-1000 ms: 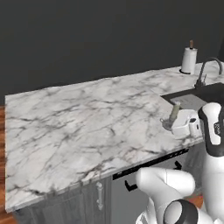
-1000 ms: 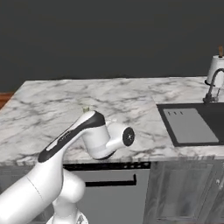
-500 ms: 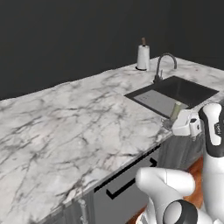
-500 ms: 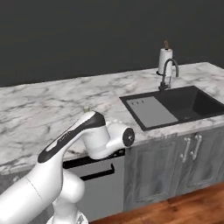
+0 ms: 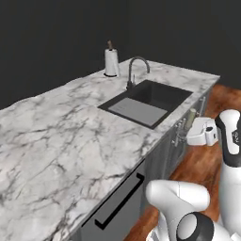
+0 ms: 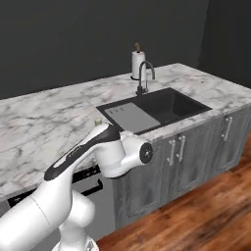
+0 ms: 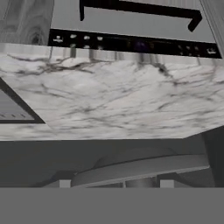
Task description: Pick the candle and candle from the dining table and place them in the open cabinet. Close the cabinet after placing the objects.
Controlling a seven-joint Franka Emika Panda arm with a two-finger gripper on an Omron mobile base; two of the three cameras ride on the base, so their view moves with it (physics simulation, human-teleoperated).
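The stubby candle (image 5: 190, 118) is pinched in the hand (image 5: 194, 127) at 3 o'clock; cabinet placement and closing are judged outstanding.

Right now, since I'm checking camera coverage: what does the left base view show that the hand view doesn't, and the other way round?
Left base view's own: the faucet, the towel roll and the wood floor. Hand view's own: the dishwasher's black control strip, seen close up. Shared: the marble counter, part of the sink, the black dishwasher handle and the held candle, of which the hand view catches just the grey base.
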